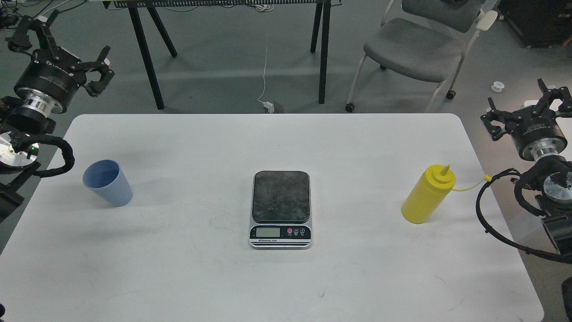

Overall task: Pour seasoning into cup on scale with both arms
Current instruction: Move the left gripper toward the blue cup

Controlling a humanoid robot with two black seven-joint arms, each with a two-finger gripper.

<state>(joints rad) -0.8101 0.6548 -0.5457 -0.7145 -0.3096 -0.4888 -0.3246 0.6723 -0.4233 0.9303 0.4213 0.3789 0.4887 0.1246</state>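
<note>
The light blue ribbed cup stands upright on the left side of the white table. The scale lies at the table's middle with nothing on its dark plate. The yellow seasoning bottle stands on the right side, its small tethered cap hanging off to the right. My left gripper is raised beyond the table's far left corner, open and holding nothing, well away from the cup. My right gripper hovers off the table's right edge, open and empty, up and to the right of the bottle.
The white table fills most of the view. Behind it stand black table legs and a grey chair. A white cable trails on the floor. Black cables loop around both wrists.
</note>
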